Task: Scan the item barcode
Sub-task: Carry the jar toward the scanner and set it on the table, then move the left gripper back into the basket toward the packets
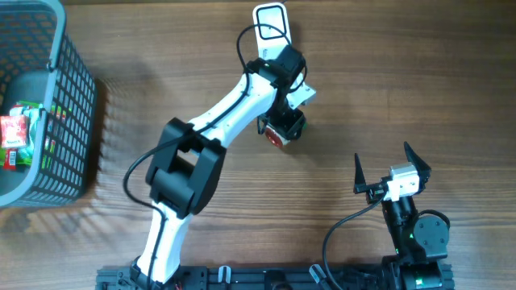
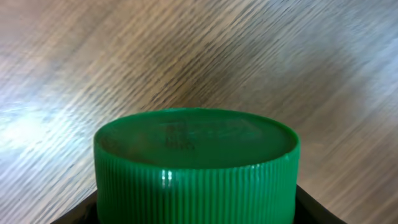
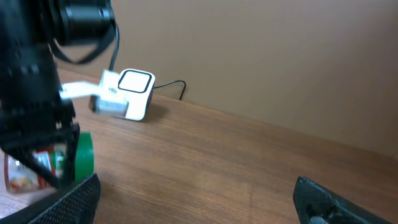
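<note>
Left gripper (image 1: 284,122) clamps green-capped jar (image 2: 196,165); barcode may face away from scanner (image 1: 270,20), scan fails. Right gripper (image 1: 381,155) hangs released.

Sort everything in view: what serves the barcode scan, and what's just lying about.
For the job:
- green-lidded jar, gripped by the left pincer
- white scanner, close by the jar

Lying about:
- grey basket with packets inside
- right pincer, open and holding nothing
</note>
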Robot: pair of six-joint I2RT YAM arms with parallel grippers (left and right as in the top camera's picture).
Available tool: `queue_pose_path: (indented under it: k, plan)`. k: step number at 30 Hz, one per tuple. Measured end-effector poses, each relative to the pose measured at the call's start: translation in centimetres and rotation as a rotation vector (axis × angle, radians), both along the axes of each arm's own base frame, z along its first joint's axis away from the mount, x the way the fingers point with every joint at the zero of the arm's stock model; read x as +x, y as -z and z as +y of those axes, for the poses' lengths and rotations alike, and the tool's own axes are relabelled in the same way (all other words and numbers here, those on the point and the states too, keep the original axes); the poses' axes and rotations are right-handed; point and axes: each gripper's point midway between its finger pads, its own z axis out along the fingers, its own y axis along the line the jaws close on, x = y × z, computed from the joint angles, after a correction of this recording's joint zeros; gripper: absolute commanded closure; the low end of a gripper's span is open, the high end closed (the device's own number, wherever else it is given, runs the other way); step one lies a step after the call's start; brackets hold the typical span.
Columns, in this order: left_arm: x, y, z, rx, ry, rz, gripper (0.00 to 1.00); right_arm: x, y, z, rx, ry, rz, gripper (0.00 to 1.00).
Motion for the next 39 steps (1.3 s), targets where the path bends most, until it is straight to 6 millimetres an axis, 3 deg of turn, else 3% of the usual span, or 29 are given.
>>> queue_pose_path:
  k: [4,5,14,17,19,22,25,26,28,31,34,39]
  plan:
    - [-0.3,1.7,0.1,0.020,0.004,0.031,0.14,0.0,0.0,0.0,0.000,0.000,0.000,0.00]
    - [-0.3,1.7,0.1,0.020,0.000,0.031,0.02,0.0,0.0,0.0,0.000,0.000,0.000,0.00]
    - [-0.6,1.8,0.3,0.031,-0.010,0.047,0.00,0.0,0.0,0.0,0.000,0.000,-0.001,0.00]
    - [-0.6,1.0,0.4,0.035,-0.010,0.053,0.00,0.0,0.0,0.0,0.000,0.000,0.000,0.00]
    - [-0.2,-0.5,0.1,0.024,-0.011,0.036,0.00,0.0,0.0,0.0,0.000,0.000,-0.001,0.00]
    - [1.2,-5.2,-0.5,-0.028,-0.016,-0.045,0.00,0.0,0.0,0.0,0.000,0.000,0.000,0.00]
    - [2.7,-11.5,-0.2,-0.081,-0.035,-0.163,0.00,0.0,0.0,0.0,0.000,0.000,0.000,0.00]
    - [3.3,-14.4,0.3,-0.100,-0.049,-0.223,0.00,0.0,0.0,0.0,0.000,0.000,0.000,0.00]
    - [3.8,-18.6,1.7,-0.114,-0.079,-0.311,0.00,0.0,0.0,0.0,0.000,0.000,-0.001,0.00]
    - [4.3,-24.4,6.2,-0.084,-0.166,-0.452,0.00,0.0,0.0,0.0,0.000,0.000,0.000,0.00]
    - [4.7,-28.2,12.0,-0.025,-0.287,-0.557,0.00,0.0,0.0,0.0,0.000,0.000,0.000,0.00]
    - [4.9,-32.7,25.3,0.086,-0.573,-0.674,0.00,0.0,0.0,0.0,0.000,0.000,0.000,0.00]
